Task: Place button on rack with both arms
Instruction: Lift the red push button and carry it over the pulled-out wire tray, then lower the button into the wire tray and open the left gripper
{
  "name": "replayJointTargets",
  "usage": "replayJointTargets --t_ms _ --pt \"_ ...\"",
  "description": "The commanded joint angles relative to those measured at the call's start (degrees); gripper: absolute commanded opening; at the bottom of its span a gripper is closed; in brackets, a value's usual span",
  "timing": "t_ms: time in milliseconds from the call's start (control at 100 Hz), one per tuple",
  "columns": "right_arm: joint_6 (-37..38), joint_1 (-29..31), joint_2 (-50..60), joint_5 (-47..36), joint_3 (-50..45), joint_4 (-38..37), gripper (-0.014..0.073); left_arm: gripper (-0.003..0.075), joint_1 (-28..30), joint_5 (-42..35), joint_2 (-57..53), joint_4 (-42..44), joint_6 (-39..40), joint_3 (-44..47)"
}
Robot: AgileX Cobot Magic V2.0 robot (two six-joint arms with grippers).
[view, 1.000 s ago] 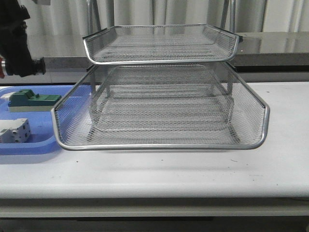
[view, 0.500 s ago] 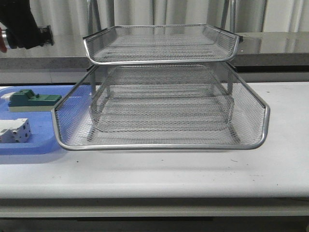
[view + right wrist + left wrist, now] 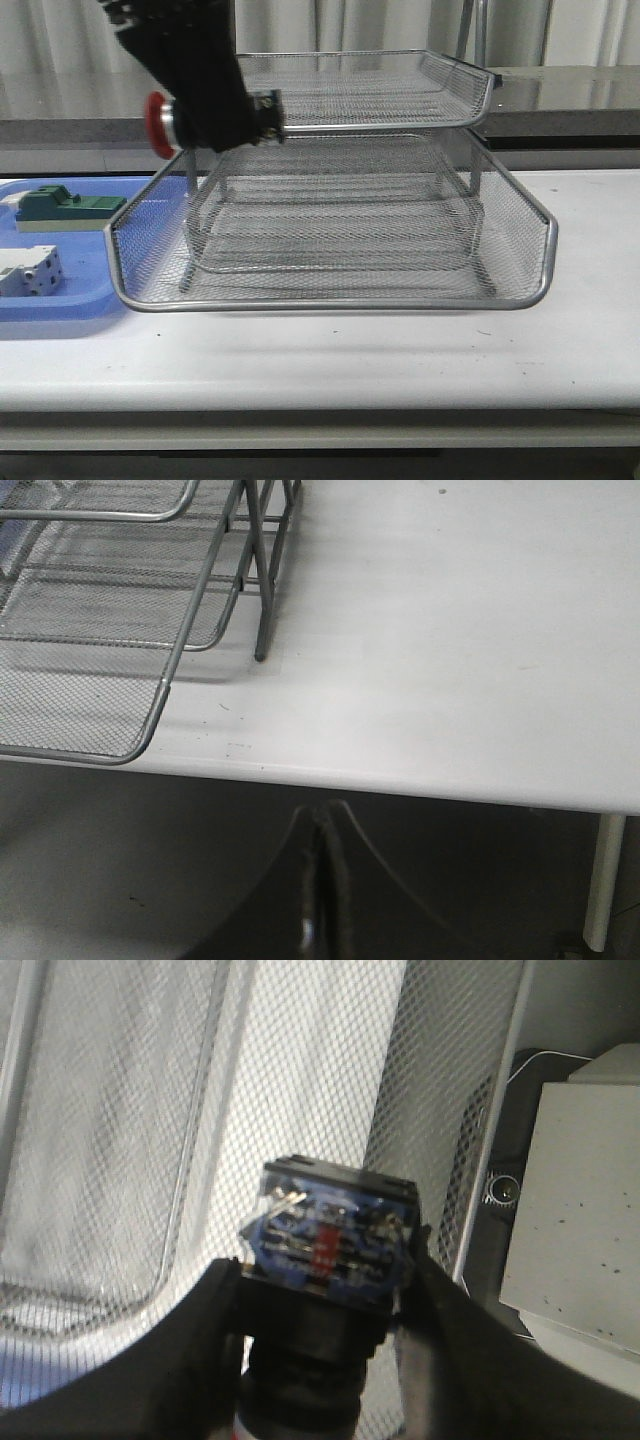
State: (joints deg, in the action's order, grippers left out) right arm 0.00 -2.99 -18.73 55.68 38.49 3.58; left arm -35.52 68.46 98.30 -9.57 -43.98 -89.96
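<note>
My left gripper point(image 3: 215, 110) is shut on the button point(image 3: 160, 124), which lies sideways in it, red head pointing left, body toward the rack point(image 3: 330, 300). It hangs at the rack's left side, level with the upper tray's front left corner. In the left wrist view the button's blue-black block point(image 3: 330, 1238) is clamped between both fingers point(image 3: 200, 1350), with rack mesh point(image 3: 300, 1070) beneath. My right gripper point(image 3: 322, 825) is shut and empty, higher than the table's front edge, near the rack's right corner point(image 3: 80, 705). It is out of the front view.
A blue plastic tray point(image 3: 60, 305) lies left of the rack, holding a green block part point(image 3: 65, 207) and a white terminal block point(image 3: 30, 272). A grey box point(image 3: 580, 1210) shows beyond the rack in the left wrist view. White table point(image 3: 450, 630) extends right of the rack.
The left arm has swung right from the far left edge to the rack's left side, carrying the button, which now shows its red head fully.
</note>
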Motion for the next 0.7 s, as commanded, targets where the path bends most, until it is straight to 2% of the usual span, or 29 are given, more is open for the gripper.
replayJointTargets --t_ms 0,230,370,460,580,590,690 --pt "0.00 0.46 -0.65 -3.55 1.89 -0.21 -0.0069 -0.0020 -2.34 -5.78 -0.63 -1.49 0.67 -1.45" --pt "0.00 0.46 -0.65 -3.55 1.89 -0.21 -0.0069 -0.0019 -4.39 -14.81 3.42 -1.49 0.67 -1.65" --pt "0.00 0.46 -0.65 -3.55 1.89 -0.21 -0.0069 0.0003 -4.39 -16.36 5.31 -1.49 0.67 -1.65" --pt "0.00 0.46 -0.65 -3.55 1.89 -0.21 -0.0069 0.0085 -4.39 -16.36 6.30 -1.49 0.67 -1.65" --pt "0.00 0.46 -0.65 -3.55 1.89 -0.21 -0.0069 0.0264 -4.39 -16.36 6.84 -1.49 0.78 -1.65" --pt "0.00 0.46 -0.65 -3.55 1.89 -0.21 -0.0069 0.0298 -4.39 -16.45 6.84 -1.49 0.88 -1.65" --pt "0.00 0.46 -0.65 -3.55 1.89 -0.21 -0.0069 0.0423 -4.39 -17.14 6.84 -1.49 0.88 -1.65"
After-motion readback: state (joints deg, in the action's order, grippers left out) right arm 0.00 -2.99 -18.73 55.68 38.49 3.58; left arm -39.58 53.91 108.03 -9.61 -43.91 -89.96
